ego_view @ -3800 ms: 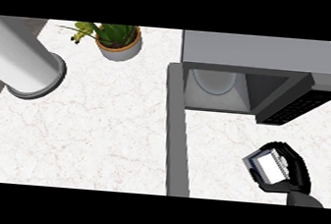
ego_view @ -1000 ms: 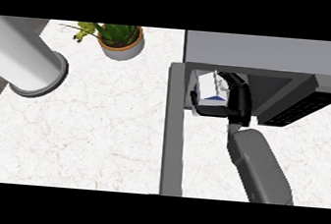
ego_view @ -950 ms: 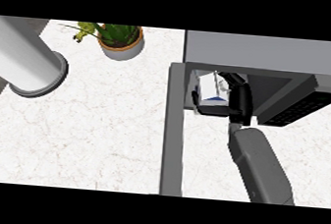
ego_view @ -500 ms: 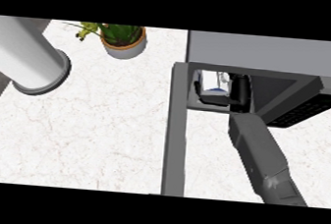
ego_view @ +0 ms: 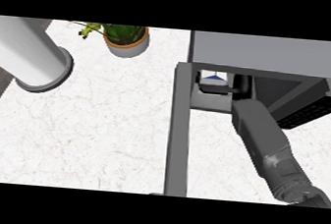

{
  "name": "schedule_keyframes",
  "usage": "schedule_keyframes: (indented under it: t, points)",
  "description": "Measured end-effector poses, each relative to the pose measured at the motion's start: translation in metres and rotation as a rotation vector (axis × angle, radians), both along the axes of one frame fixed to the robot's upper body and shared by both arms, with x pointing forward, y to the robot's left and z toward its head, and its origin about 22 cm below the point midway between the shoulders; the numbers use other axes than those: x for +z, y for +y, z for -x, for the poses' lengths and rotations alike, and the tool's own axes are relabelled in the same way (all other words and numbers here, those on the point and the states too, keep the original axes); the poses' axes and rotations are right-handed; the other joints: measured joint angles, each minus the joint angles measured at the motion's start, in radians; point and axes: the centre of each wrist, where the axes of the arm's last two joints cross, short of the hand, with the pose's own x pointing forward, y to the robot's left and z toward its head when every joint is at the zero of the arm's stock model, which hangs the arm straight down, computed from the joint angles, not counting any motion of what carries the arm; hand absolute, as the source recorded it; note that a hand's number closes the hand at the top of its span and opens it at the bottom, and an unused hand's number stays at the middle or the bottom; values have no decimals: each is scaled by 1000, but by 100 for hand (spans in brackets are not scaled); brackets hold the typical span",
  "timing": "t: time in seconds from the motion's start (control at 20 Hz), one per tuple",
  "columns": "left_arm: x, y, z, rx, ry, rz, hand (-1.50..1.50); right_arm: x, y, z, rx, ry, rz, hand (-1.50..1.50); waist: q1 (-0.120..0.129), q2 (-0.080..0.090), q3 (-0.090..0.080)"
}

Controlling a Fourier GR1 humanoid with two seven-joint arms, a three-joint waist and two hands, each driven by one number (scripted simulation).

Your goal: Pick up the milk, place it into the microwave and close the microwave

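Note:
The milk carton (ego_view: 213, 79), white with a blue top, sits just inside the open mouth of the grey microwave (ego_view: 275, 53); only its front part shows under the microwave's roof. My right hand (ego_view: 228, 88) reaches into the cavity with black fingers curled round the carton's lower side. Most of the hand is hidden by the roof. Its grey forearm (ego_view: 266, 141) runs in from the lower right. The microwave door (ego_view: 180, 135) stands open, seen edge-on as a long grey bar pointing toward me. My left hand does not show.
A potted plant (ego_view: 126, 38) stands at the back, left of the microwave. A large white cylinder (ego_view: 26, 56) stands at the far left. The microwave's dark control panel (ego_view: 310, 108) juts out to the right of the forearm.
My right hand has carried the milk carton from in front of the microwave's opening deeper into the cavity, so less of the carton and hand shows. The view has shifted slightly.

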Motion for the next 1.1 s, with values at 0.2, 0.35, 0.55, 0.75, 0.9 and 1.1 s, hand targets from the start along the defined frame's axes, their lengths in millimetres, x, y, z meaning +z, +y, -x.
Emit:
schedule_keyframes:
  t: [0.2, 0.35, 0.55, 0.75, 0.9, 1.1]
  points:
    - [-4, 4, -2, -7, 1, 1, -150, -2, -6, -1, -16, -30, 189, 150, 1, 3, 0]
    - [-6, 7, -5, -13, 1, 2, -150, 1, -9, -4, -46, -45, 290, 150, 5, 7, 1]
    - [-6, 5, -6, -23, -3, -1, -150, 8, -11, -8, -144, -38, 325, 150, 21, 13, 2]
    - [-8, 5, -11, -29, -4, -6, -150, 15, -14, -13, -217, -39, 318, 150, 30, 20, 3]
    - [-8, 6, -11, -38, -5, -7, -150, 18, -26, -15, -269, -27, 298, 150, 40, 24, 3]
    - [-9, 2, -16, -51, -9, -7, -150, 21, -43, -16, -325, -8, 295, 150, 48, 28, 3]
